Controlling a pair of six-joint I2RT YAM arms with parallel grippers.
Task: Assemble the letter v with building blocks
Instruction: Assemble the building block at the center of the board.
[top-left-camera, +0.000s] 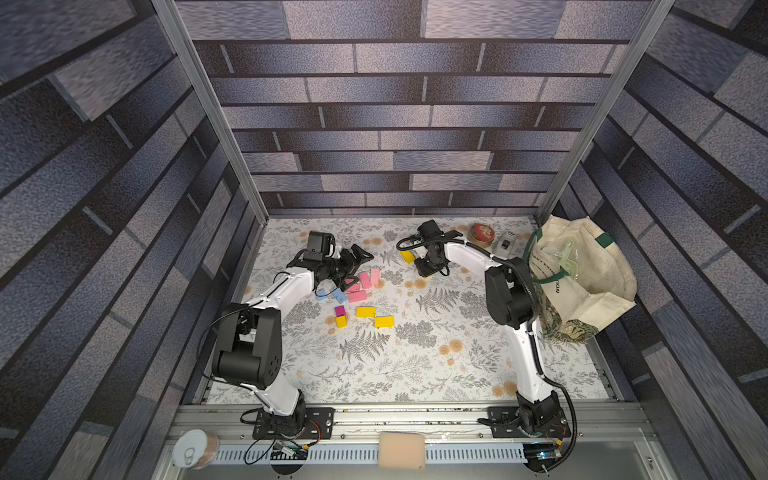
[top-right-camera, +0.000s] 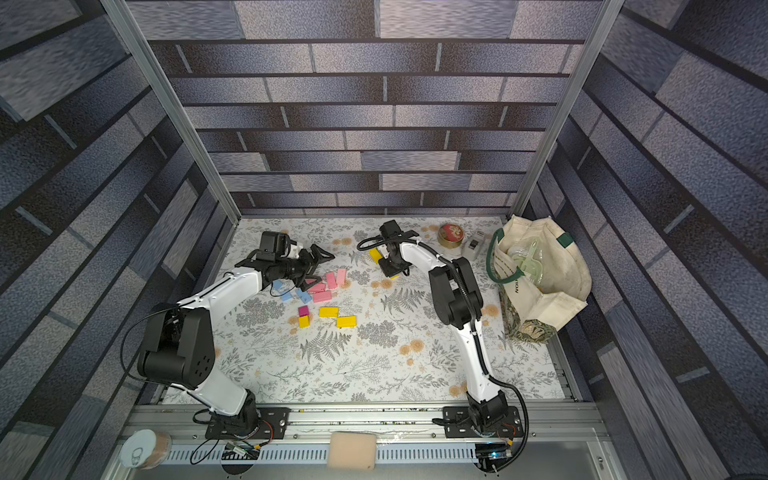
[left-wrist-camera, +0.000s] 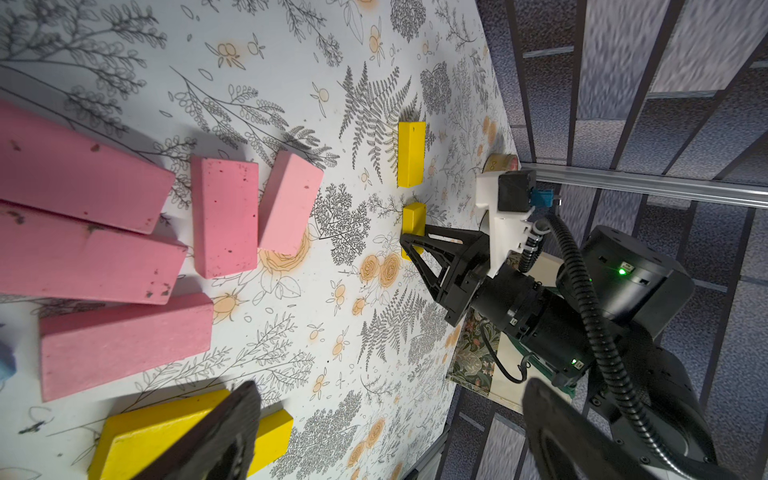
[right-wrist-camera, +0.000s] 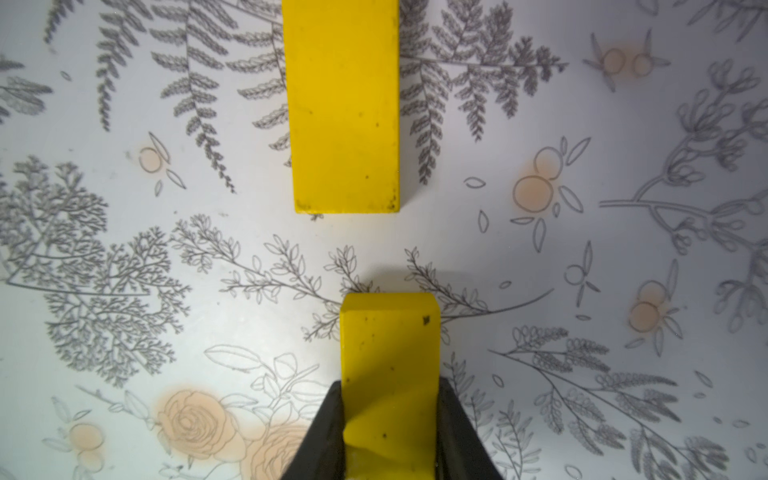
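Placing step: right gripper (right-wrist-camera: 390, 388) clamped on a yellow block (right-wrist-camera: 388, 345) near the desk's (top-left-camera: 415, 365) far edge, apart from the laid yellow block (right-wrist-camera: 343, 104); left gripper (top-left-camera: 360, 266) wide open, empty; next: angle, lower and release for the V.

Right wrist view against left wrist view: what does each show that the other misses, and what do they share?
Only the right wrist view shows close up the right gripper with jaws pressed on both sides of the held yellow block. Only the left wrist view shows the pink blocks, a third yellow block and the tin. Both show the held block facing a lying yellow block end to end, a gap between.
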